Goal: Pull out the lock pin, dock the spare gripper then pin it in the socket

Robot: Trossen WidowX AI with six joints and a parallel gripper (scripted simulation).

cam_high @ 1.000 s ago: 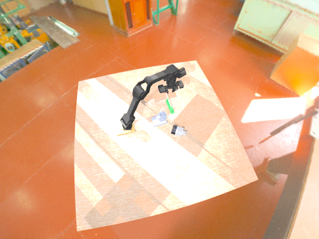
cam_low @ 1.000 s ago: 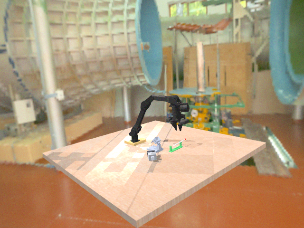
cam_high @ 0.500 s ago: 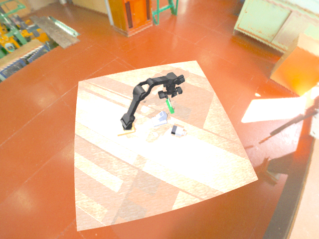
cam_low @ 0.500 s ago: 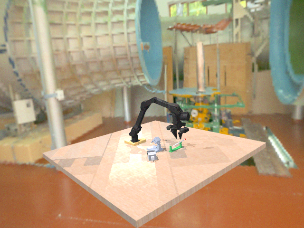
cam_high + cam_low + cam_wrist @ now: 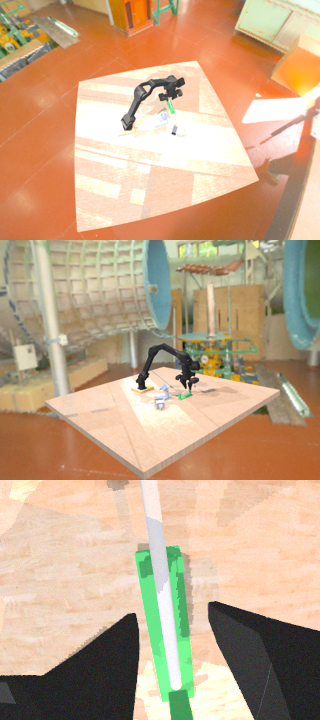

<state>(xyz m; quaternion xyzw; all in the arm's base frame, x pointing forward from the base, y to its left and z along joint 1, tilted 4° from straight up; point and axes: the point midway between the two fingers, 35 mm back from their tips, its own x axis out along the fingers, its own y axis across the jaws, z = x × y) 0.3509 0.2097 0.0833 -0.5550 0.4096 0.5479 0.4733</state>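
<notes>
In the top view, the pin point(image 5: 169, 103) point(image 5: 185, 391) point(image 5: 160, 560) is in the upper part of the surface point(image 5: 219, 155) point(image 5: 155, 441) point(image 5: 250, 555), closer to the top edge than to the bottom one, and inward from the right edge. It lies in a green cradle point(image 5: 172, 111) point(image 5: 184, 396) point(image 5: 151, 600), out of the mount point(image 5: 160, 118) point(image 5: 165, 389). Toward the lower left corner there is wide open room. The long axis of the pin goes nearly along the cradle; its red end points toward the top edge and sticks out past the cradle, while its plain end points down and slightly right. The fingers point(image 5: 169, 98) point(image 5: 187, 389) are partly open, a little less than half, and have hold of nothing; in the wrist view the pin is seen between them, with a gap on both sides. The mount stands near the cradle, between it and the arm's yellow base plate point(image 5: 133, 132) point(image 5: 133, 389), and the grey box-shaped piece point(image 5: 179, 131) point(image 5: 159, 404) is below and to the right of the mount.
</notes>
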